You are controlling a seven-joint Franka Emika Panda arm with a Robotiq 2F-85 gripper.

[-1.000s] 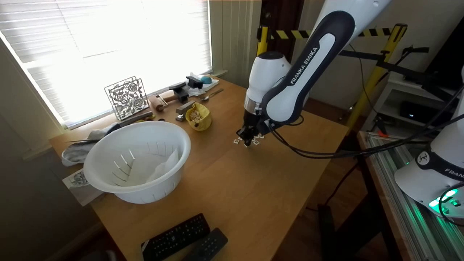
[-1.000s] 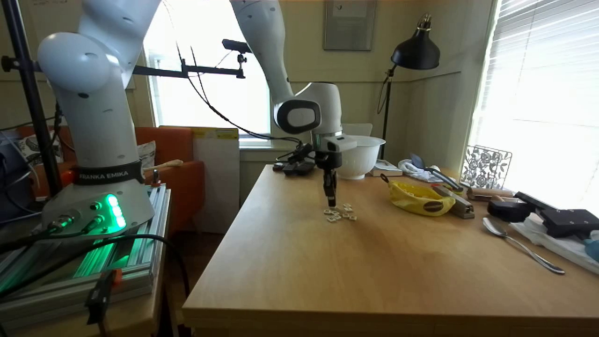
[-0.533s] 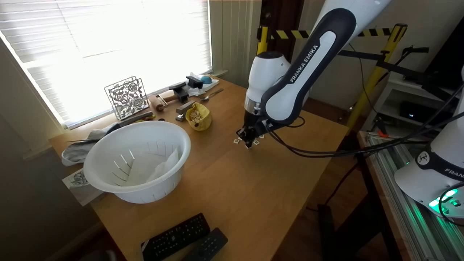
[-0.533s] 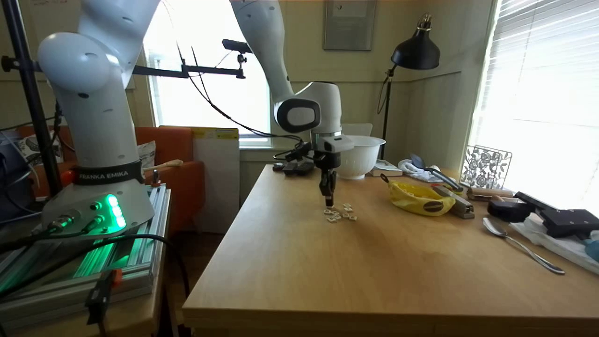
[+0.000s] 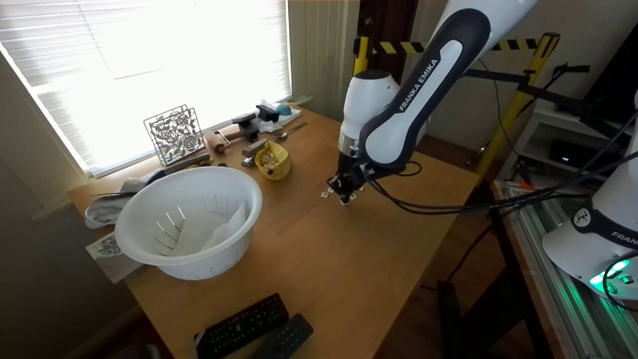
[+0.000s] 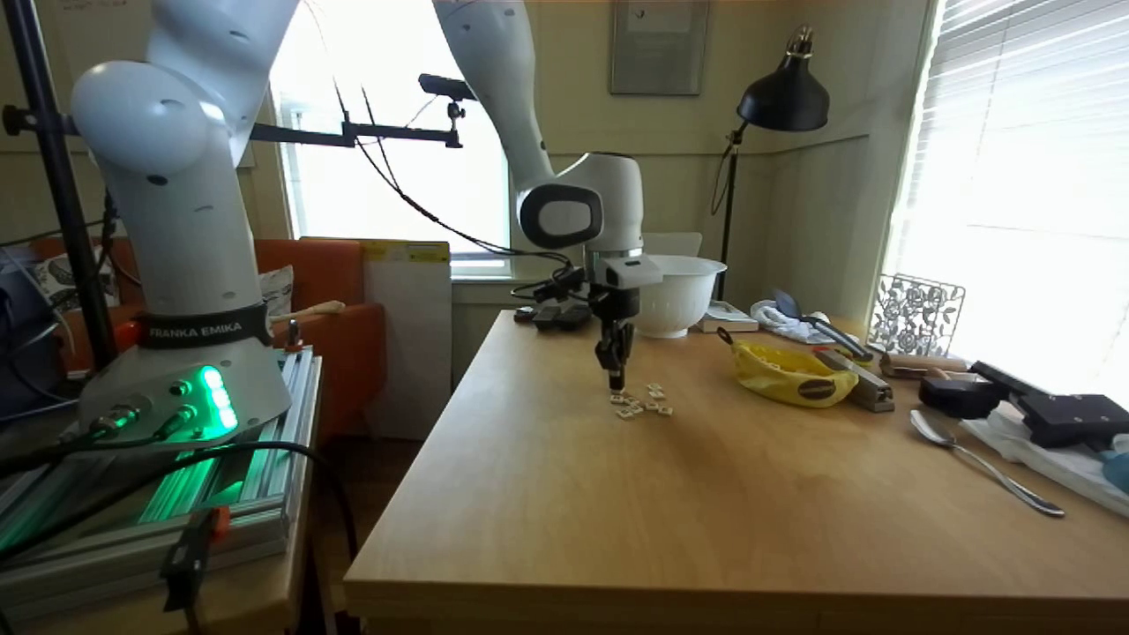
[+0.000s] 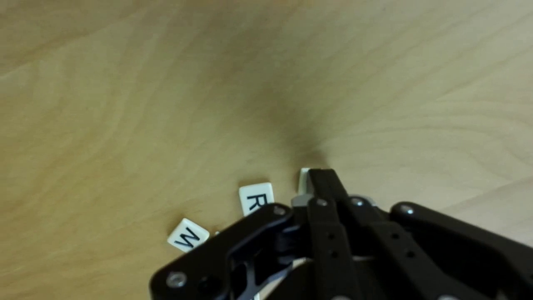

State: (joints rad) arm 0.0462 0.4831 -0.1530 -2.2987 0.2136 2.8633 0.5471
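Pincer (image 7: 327, 183) clenched, both jaws together and pointing straight down at the table (image 6: 706, 511), and I've got one pale tile (image 7: 303, 180) peeking out beside the tip. Nipped or merely tucked underneath? From out here I can't tell. Wrist view gives me two more with letters up: one R tile (image 7: 255, 196) just beside it, then one M-or-W tile (image 7: 188, 235) a little farther off, tilted so I can't say which letter. In both exterior views the scatter of tiles (image 6: 652, 407) lies right around the tip, too tiny and crowded for me to count. Roll call for the rest: one yellow pouch (image 6: 767, 375) with small pieces inside, near the tiles; one spoon (image 6: 988, 469) by the window side; one big white bowl (image 5: 214, 264), well apart; two black remotes (image 5: 241, 329), close together; one lamp (image 6: 785, 99) beyond the table.
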